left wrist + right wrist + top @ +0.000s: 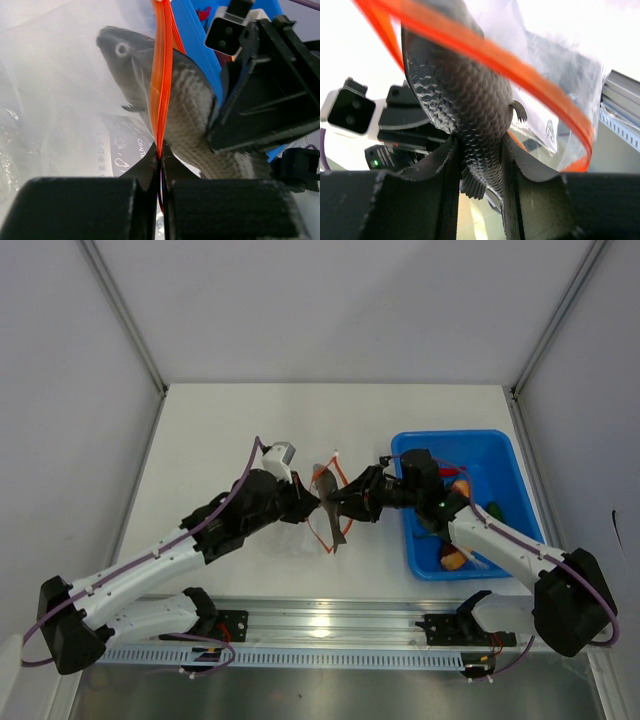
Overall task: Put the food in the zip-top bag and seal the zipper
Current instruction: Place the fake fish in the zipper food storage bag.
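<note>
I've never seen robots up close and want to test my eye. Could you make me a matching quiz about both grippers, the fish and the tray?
Things:
1. left gripper
2. right gripper
3. toy fish
4. blue tray

States:
A. grey and scaly
B. pinches the bag's orange zipper
C. holds the other toy foods
D. grips the fish's middle

Pairs: 1-B, 2-D, 3-A, 4-C

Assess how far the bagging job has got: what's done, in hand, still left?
Done: the left end effector has the zip-top bag pinched by its zipper, mouth open. In hand: the right end effector grips a grey toy fish, head apparently through the mouth. Left: release it, bag the other toy foods in the blue tray, seal the zipper.
</note>
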You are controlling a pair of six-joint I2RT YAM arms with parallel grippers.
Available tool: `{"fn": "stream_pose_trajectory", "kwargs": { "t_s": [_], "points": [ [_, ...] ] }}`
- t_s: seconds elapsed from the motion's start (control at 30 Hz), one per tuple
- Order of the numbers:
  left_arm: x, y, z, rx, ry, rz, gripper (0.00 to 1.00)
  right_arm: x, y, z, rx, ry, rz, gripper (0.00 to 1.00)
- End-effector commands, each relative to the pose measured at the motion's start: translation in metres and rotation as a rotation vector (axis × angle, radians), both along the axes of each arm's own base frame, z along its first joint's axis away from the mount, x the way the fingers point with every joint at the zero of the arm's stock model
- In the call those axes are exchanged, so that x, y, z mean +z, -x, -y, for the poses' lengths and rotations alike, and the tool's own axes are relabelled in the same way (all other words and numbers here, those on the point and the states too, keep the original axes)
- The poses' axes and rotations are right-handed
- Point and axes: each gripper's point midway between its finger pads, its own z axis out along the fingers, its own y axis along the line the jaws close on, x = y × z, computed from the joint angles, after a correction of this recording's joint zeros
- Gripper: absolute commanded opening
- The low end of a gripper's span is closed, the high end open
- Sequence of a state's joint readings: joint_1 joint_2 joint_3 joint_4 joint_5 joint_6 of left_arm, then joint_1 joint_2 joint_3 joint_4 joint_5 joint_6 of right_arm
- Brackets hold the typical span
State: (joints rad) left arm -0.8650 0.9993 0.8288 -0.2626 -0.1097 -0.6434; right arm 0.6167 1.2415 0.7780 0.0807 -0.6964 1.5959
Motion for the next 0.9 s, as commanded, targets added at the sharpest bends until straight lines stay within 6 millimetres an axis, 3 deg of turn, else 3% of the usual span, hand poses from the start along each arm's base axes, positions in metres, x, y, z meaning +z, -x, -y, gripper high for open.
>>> {"fn": "stream_pose_trajectory", "kwargs": {
  "t_s": [0.0,0.27,0.6,0.87],
  "points": [
    [0.018,0.008,0.009,-0.064,0.062,0.049,0.0,0.017,-0.018,-0.006,-0.051,-0.052,0.047,0.18],
    [0.016,0.017,0.01,-0.083,0.102,0.022,0.01,0.02,-0.04,-0.003,-0.178,-0.053,0.091,0.17],
    [0.035,0.021,0.022,-0.109,0.161,-0.021,0.01,-0.013,-0.039,-0.013,-0.15,0.097,0.178,0.19],
    [0.042,0.027,0.033,-0.144,0.206,-0.085,0.01,-0.036,-0.043,-0.003,-0.165,0.321,0.296,0.26]
  ]
}}
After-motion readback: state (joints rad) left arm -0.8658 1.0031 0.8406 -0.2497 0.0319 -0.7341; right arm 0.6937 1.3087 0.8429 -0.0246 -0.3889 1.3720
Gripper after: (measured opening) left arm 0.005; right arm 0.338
